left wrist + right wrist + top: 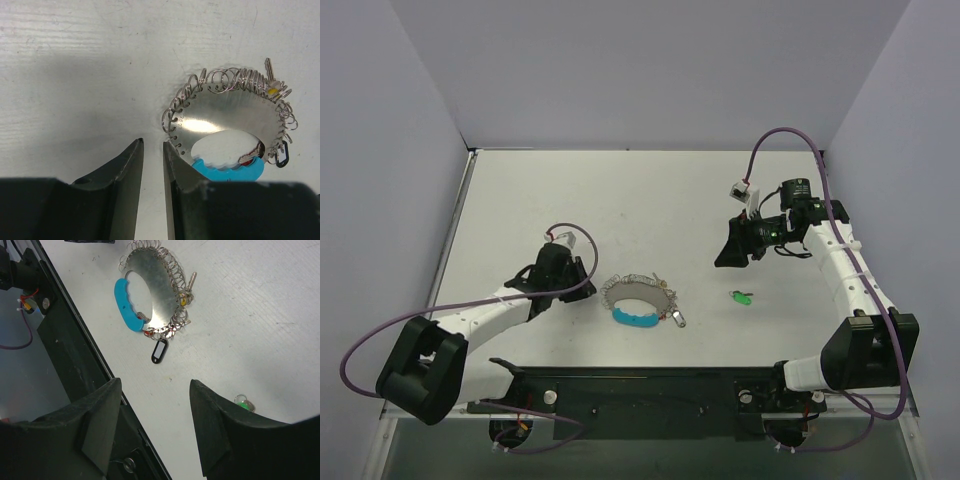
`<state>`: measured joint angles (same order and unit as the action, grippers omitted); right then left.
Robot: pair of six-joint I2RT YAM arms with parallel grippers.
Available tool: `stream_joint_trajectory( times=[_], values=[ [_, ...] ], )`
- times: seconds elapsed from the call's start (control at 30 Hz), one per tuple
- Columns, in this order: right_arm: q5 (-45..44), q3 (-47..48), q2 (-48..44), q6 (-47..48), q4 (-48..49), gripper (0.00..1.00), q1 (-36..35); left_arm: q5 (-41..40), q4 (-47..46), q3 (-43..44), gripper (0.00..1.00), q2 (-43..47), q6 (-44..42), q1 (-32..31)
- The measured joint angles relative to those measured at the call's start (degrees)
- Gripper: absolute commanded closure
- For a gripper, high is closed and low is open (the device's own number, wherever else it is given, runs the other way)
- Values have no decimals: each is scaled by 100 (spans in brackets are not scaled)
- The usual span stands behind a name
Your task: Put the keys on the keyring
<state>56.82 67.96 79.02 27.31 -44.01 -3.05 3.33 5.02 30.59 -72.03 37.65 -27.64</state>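
Note:
The keyring (pixel 638 292) is a silvery loop edged with wire coils, with a light-blue segment (pixel 635 318), lying flat at the table's middle. It also shows in the left wrist view (pixel 225 112) and the right wrist view (pixel 152 282). It carries a silver key (pixel 269 67), a yellow-headed key (pixel 272 91) and a red-headed one (pixel 247 160). A green key (pixel 740 297) lies loose to its right, beside my right finger in the right wrist view (pixel 243 403). My left gripper (pixel 152 145) is open by a narrow slit, empty, at the ring's left edge. My right gripper (pixel 155 385) is about half open, empty, above the table.
A black tag with a white window (pixel 159 351) hangs off the ring's near-right side (pixel 677 318). The black mounting bar (pixel 620 385) runs along the near table edge. Grey walls stand at the back and both sides.

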Motion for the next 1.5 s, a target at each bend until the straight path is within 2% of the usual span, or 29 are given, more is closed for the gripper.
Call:
stream_joint_trajectory(
  times=[0.37, 0.7, 1.5],
  values=[
    [0, 0, 0, 7, -13, 48, 0, 713, -713, -463, 68, 13, 352, 293],
    [0, 0, 26, 24, -17, 48, 0, 1139, -1172, -551, 67, -284, 435, 424],
    [0, 0, 37, 94, -48, 48, -4, 1320, -1314, -675, 68, -503, 483, 424]
  ],
)
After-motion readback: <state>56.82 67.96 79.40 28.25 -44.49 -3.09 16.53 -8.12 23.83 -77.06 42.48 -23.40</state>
